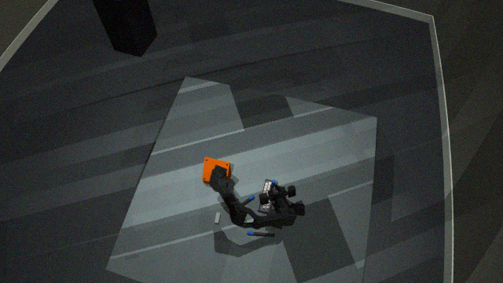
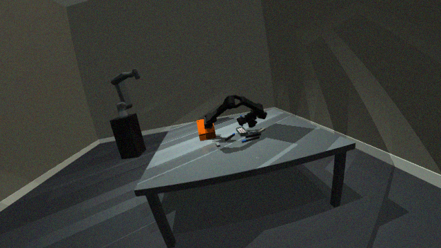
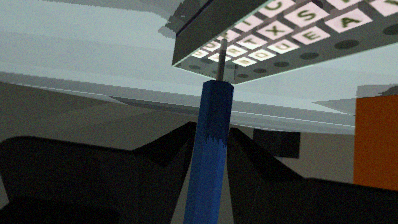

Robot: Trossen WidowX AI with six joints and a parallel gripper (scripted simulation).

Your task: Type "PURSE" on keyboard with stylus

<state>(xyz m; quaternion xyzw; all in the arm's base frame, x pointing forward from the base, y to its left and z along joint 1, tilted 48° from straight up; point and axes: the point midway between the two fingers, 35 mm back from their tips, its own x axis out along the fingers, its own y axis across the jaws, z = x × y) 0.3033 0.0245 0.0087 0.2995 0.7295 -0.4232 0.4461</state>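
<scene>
Gripper [image 3: 209, 200] clamped narrow on blue stylus [image 3: 210, 150], shaft pointing toward 12 o'clock in the wrist view so its thin tip meets the keyboard [image 3: 300, 30] keys squarely.

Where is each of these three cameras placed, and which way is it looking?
Top: high overhead, looking down at the grey table; the whole black arm shows.
Exterior: off in the room, facing the table side-on; the arm arches from its orange base.
Wrist: on the arm, looking along the blue stylus held in the pincer.
All three views share the white-keyed keyboard.
</scene>
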